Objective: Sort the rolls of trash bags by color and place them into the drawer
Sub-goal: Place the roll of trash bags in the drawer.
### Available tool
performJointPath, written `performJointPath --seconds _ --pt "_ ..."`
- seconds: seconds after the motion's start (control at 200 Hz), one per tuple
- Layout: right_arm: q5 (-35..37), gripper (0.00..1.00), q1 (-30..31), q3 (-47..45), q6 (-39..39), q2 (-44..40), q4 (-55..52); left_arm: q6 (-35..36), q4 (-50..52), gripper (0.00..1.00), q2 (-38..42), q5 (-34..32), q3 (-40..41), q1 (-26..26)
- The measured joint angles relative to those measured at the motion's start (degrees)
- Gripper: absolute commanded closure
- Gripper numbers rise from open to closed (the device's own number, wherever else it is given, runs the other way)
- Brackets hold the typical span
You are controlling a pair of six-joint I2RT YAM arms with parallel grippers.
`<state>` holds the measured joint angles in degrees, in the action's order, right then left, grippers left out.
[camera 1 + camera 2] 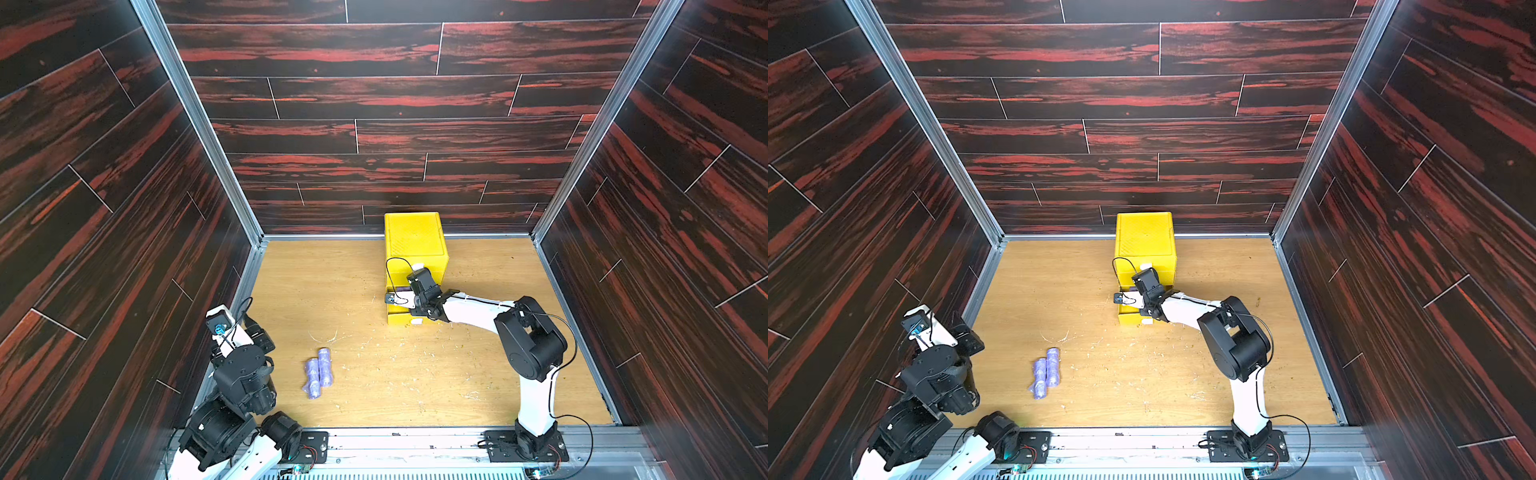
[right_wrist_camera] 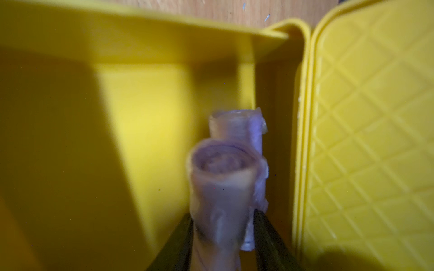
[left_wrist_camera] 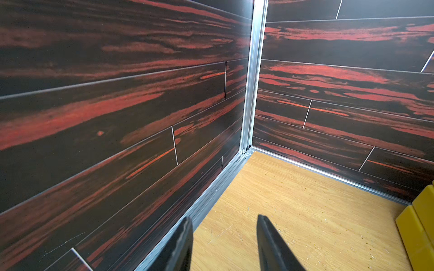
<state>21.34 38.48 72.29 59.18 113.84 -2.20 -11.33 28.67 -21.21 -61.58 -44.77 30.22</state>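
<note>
Inside the open yellow drawer (image 2: pixel 141 105), lower middle of the frame, a blurred lilac roll (image 2: pixel 220 187) is flanked by the right pincer (image 2: pixel 223 213); whether it is gripped or loose cannot be told. A second roll (image 2: pixel 237 126) is seen just behind. The left pincer (image 3: pixel 224 217) is held parted, empty. Two lilac rolls (image 1: pixel 312 380) are seen on the worktop (image 1: pixel 457 374).

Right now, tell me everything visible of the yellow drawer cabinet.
The yellow drawer cabinet is a bright plastic box, upright near the back wall on the table. Its top has a patterned inset panel. A lower drawer is pulled out; a lilac roll lies inside, and the right hand reaches in around a second roll.
</note>
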Motion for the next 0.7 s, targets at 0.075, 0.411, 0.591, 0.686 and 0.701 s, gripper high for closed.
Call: performJointPath --seconds 0.075,0.411,0.591,0.686,0.701 --pt "0.2 0.41 0.0 0.4 -0.1 0.0 -0.1 0.0 0.0 0.52 0.0 0.0 0.0 0.0" --pt "-1.1 0.3 -0.2 1.6 -0.7 -0.1 -3.8 0.0 0.0 0.52 0.0 -0.2 0.0 0.0" --pt "-2.2 0.29 -0.2 1.7 -1.3 -1.0 -7.4 0.0 0.0 0.52 0.0 -0.2 0.0 -0.2" --pt "-2.3 0.3 -0.1 1.7 -1.4 -1.2 -7.8 0.0 0.0 0.52 0.0 -0.2 0.0 -0.2" --pt "-2.2 0.3 -0.1 1.7 -1.4 -1.2 -7.7 0.0 0.0 0.52 0.0 -0.2 0.0 -0.2"
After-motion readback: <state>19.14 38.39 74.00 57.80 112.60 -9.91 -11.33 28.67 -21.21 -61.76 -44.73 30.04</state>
